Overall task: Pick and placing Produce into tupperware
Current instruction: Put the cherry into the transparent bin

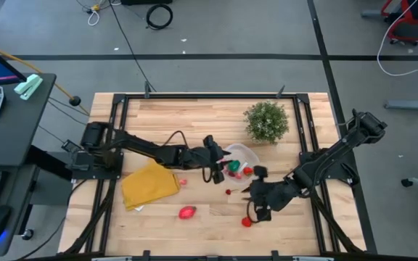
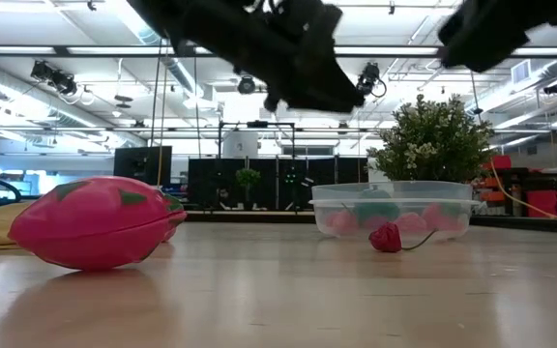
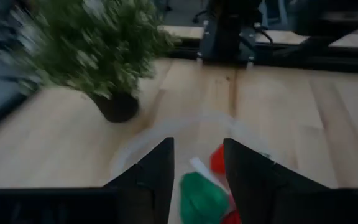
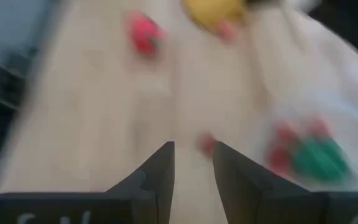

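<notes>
The clear round tupperware [image 1: 244,154] stands mid-table and holds a green piece [image 3: 201,198] and red pieces [image 3: 218,159] of produce. My left gripper [image 3: 197,155] hovers open over its near-left rim, nothing between the fingers. My right gripper [image 4: 193,158] hangs open above the bare wood just right of a small red piece [image 1: 228,191], also empty. Loose produce lies on the table: a larger pink piece [image 1: 187,212], a red piece [image 1: 247,222] near the front, and a small red one [image 1: 183,182] by the cloth.
A bushy potted plant [image 1: 265,121] stands just behind the tupperware. A folded yellow cloth [image 1: 149,185] lies at the left. Black frame rails [image 1: 115,145] run along the table's sides. Bare wood lies along the near edge.
</notes>
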Available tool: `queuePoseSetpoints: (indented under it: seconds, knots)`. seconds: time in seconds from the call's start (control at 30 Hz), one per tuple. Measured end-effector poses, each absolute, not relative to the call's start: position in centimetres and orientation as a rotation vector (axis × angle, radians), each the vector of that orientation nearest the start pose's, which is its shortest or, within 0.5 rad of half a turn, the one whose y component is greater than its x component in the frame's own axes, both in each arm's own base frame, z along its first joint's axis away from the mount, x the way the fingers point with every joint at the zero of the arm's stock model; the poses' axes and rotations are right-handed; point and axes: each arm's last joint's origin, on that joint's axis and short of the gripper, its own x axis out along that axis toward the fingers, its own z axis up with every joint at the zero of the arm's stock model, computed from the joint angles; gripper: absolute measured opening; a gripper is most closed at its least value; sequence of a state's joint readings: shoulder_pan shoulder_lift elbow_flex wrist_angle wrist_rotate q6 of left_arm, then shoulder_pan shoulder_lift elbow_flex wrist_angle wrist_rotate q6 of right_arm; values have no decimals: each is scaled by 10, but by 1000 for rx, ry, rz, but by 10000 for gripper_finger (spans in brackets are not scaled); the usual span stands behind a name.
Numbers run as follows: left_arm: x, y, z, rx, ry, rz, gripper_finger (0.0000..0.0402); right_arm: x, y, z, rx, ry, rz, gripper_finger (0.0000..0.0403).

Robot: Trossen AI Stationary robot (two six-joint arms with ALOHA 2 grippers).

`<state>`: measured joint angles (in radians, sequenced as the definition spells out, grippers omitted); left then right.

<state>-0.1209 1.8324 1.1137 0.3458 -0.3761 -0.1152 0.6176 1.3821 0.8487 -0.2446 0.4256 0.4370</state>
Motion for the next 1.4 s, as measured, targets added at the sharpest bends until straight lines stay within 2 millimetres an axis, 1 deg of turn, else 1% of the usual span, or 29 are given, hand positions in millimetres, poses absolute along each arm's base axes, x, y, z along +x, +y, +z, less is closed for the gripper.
queuePoseSetpoints:
  seconds: [0.07, 0.23, 0.37, 0.43, 0.5, 0.67, 0.8, 0.93, 1.1, 1.17, 1.27, 1.4]
  knots:
    - [395, -37, 219, 24, 322, 290, 137, 238, 151, 222, 18, 638, 76, 117]
    - [386, -34, 246, 100, 264, 339, 129, 246, 131, 209, 34, 666, 13, 117]
    - [379, -33, 262, 141, 231, 344, 129, 263, 126, 203, 64, 671, 143, 117]
    - [375, -32, 269, 157, 219, 345, 132, 272, 126, 195, 48, 682, 211, 117]
    - [372, -32, 276, 175, 207, 345, 134, 281, 125, 183, 21, 729, 250, 117]
    - [366, -31, 285, 185, 207, 360, 130, 300, 122, 164, 18, 854, 316, 117]
    - [360, -30, 290, 222, 225, 359, 123, 315, 117, 161, -19, 867, 334, 117]
    - [354, -29, 298, 256, 231, 367, 122, 324, 110, 154, -41, 901, 346, 117]
    - [347, -28, 305, 271, 240, 374, 125, 326, 96, 144, -49, 1003, 314, 118]
    - [343, -27, 306, 286, 263, 375, 124, 328, 91, 142, -42, 1011, 302, 121]
    - [342, -27, 306, 289, 272, 375, 120, 327, 87, 141, -33, 1029, 308, 131]
    - [340, -27, 306, 295, 291, 372, 114, 325, 86, 140, -65, 1051, 326, 150]
